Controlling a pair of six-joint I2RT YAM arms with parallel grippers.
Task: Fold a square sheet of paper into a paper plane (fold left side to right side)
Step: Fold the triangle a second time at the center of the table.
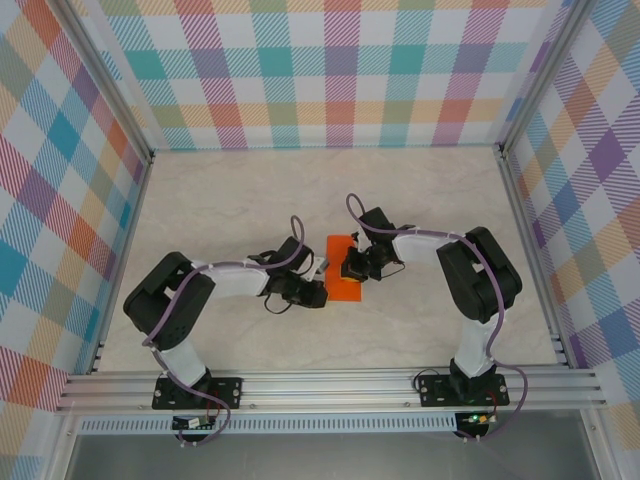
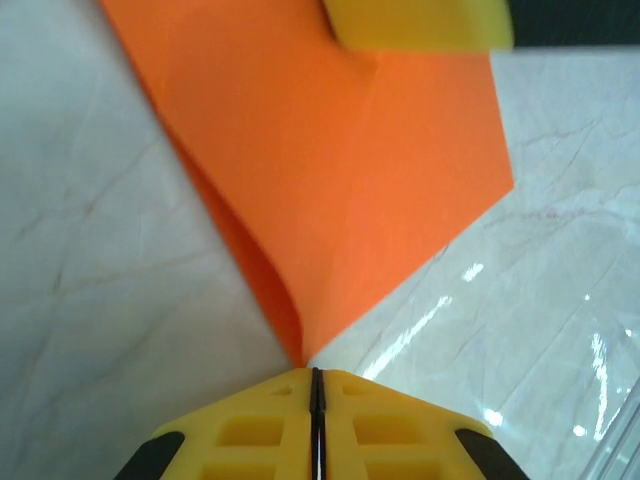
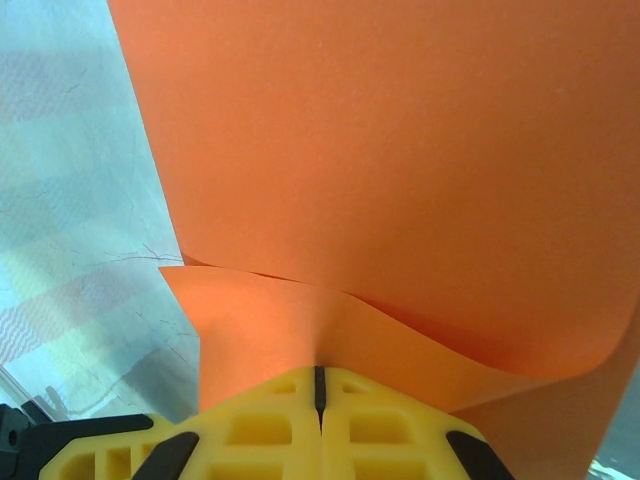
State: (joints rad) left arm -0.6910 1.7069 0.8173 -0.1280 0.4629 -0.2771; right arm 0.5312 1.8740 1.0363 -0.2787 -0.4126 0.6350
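Entry, left wrist view. Nearest the lens were the yellow fingers of the left gripper (image 2: 313,375). They were close together, with only a thin dark seam between them. One corner of the square sheet of paper (image 2: 360,190) ran straight into that seam. From there the orange sheet fanned away across the pale marbled table (image 2: 90,300). A second, darker layer showed under its left edge, and a faint crease ran up the middle. A yellow pad (image 2: 415,25) of the other arm showed at the sheet's far edge.

Right wrist view. The right gripper (image 3: 320,372) was clenched, its fingers meeting on a fold of the orange paper. Just past the fingertips the near layer curled upward in a soft wave. A larger flat panel of the sheet rose behind it and took up most of the view. Table surface was visible along the left side.

Top view. I found the sheet near the middle of the table, between the two grippers. The left gripper sat at its left lower edge. The right gripper sat over its right side and hid part of it. Both arms were bent inward toward the sheet.
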